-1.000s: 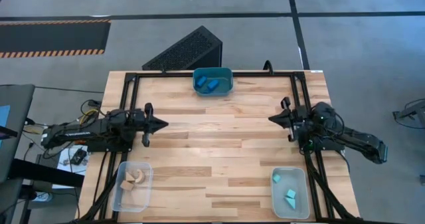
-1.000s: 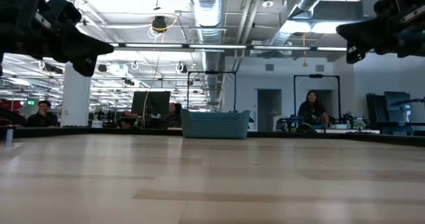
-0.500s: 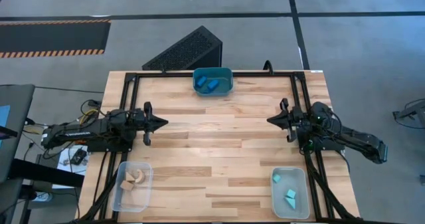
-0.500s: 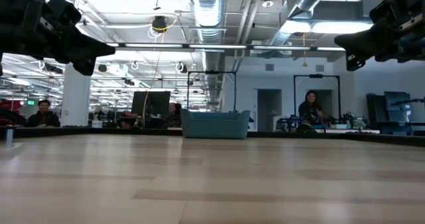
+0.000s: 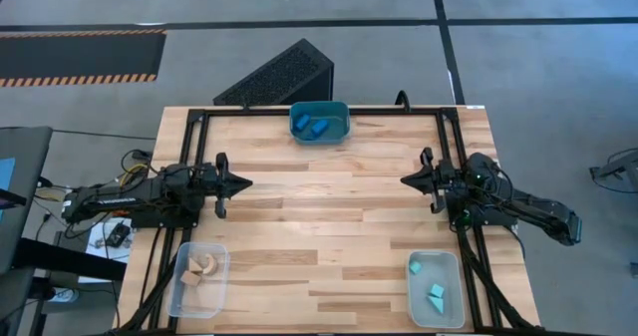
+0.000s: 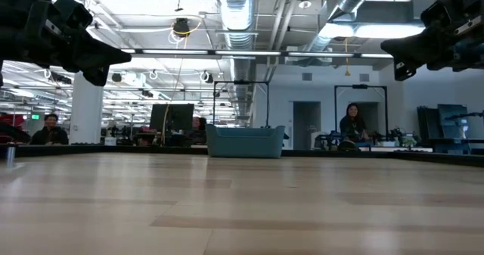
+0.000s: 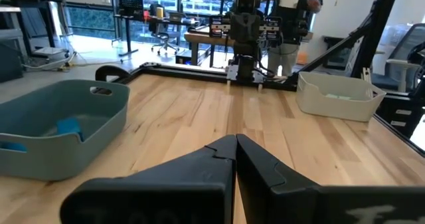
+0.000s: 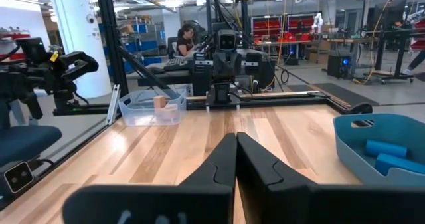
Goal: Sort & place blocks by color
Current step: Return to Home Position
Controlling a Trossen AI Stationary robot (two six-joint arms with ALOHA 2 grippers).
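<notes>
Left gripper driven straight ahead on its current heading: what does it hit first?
Probably the right gripper. The left gripper points across the table straight at it, nothing between them in the high view, and its wrist view shows it dead ahead. Heights look similar, but that is hard to confirm.

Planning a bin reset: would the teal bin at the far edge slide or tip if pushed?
The teal bin likely slides, not tips: it looks low and wide on the smooth table. Probably light: only a few blue blocks inside, which may shift.
</notes>
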